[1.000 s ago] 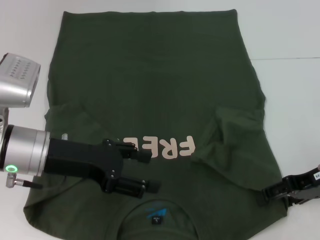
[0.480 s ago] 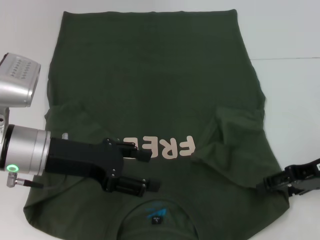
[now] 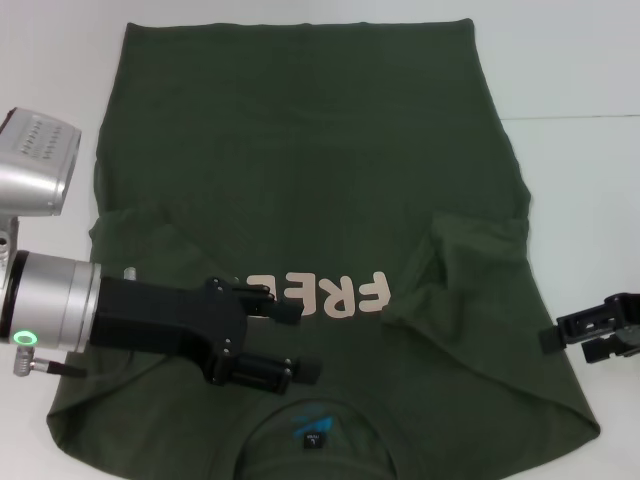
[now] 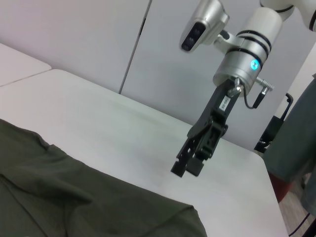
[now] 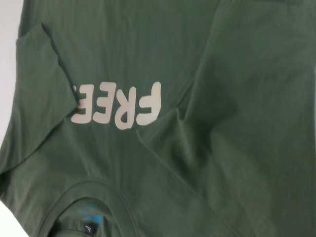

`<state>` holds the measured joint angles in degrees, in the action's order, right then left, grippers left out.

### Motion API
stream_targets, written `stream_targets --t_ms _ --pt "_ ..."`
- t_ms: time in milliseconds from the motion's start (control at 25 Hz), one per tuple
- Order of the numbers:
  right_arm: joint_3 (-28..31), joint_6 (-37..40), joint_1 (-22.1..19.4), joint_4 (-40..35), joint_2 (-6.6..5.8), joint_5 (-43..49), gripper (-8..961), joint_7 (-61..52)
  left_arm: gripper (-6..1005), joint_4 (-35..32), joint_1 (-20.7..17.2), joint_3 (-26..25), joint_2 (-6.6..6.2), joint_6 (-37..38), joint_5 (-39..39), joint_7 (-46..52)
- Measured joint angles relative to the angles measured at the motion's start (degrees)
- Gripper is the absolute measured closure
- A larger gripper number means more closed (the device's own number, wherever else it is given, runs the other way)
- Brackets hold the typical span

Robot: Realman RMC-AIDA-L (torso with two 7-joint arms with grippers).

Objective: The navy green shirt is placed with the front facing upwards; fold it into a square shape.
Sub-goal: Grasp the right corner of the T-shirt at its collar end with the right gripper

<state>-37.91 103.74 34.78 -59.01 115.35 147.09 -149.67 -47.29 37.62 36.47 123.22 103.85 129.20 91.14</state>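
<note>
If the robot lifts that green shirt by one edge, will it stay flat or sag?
Probably sag: the navy green shirt already lies in soft creases, and both sleeves are folded inward. It looks light, thin cloth, so a push would likely bunch it rather than slide it whole.

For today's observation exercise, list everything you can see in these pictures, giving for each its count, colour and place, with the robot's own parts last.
navy green shirt: one, dark olive green, spread front up over most of the table, both sleeves folded in over its body.
"FREE" print: one, pale pink, on the shirt's chest.
neck label: one, blue, inside the collar at the near edge.
table: one, white, under the shirt.
left gripper: one, black on a silver wrist, above the shirt's chest near the collar, fingers apart.
right gripper: one, black, at the shirt's right edge near the folded sleeve.
</note>
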Motion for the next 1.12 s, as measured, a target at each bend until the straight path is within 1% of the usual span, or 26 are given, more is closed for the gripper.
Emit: stream_targets --t_ms 240,480,720,1120 --pt "0.83 1.29 -0.25 -1.32 -0.05 0.78 130 0.03 152 0.0 -0.01 0.2 0.08 -0.06 0.0 0.0" --pt "0.49 0.48 -0.67 -1.28 -0.26 4.4 137 0.11 152 0.0 0.01 0.17 0.13 -0.06 0.0 0.0" --pt "0.01 -0.9 -0.7 -0.75 0.3 7.87 144 0.7 152 0.0 0.23 0.21 0.32 -0.06 0.0 0.0" --pt "-2.73 -3.54 -0.86 3.52 0.49 8.65 157 0.85 152 0.0 0.35 0.03 0.35 -0.1 0.0 -0.09"
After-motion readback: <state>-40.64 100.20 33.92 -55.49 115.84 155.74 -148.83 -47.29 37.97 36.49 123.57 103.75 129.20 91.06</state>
